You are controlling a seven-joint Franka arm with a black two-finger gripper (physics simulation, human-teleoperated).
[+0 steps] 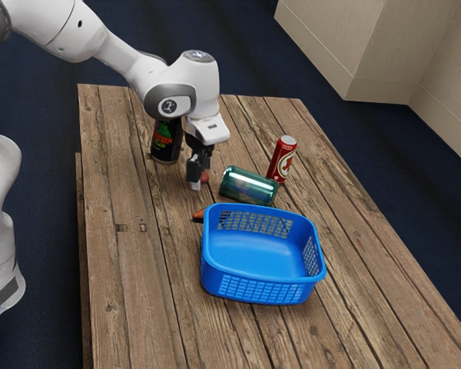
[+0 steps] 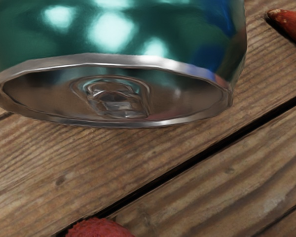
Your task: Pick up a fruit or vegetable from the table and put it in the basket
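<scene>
The surface [image 1: 131,269] is stretching from the claw [image 1: 198,169] toward the exterior view's left edge, giving room. The blue basket [image 1: 215,275] is standing apart from the claw, partly hiding an orange-red pointed thing [image 1: 198,217]. The green can [image 1: 247,185] is lying near the claw. The red fruit [image 1: 205,177] is sitting partly hidden at the claw's tip; whether it's being clamped, I cannot tell.

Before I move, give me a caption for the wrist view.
Green can lying on wooden planks, tab end showing, with a bumpy red fruit and a pointed reddish item nearby.
</scene>
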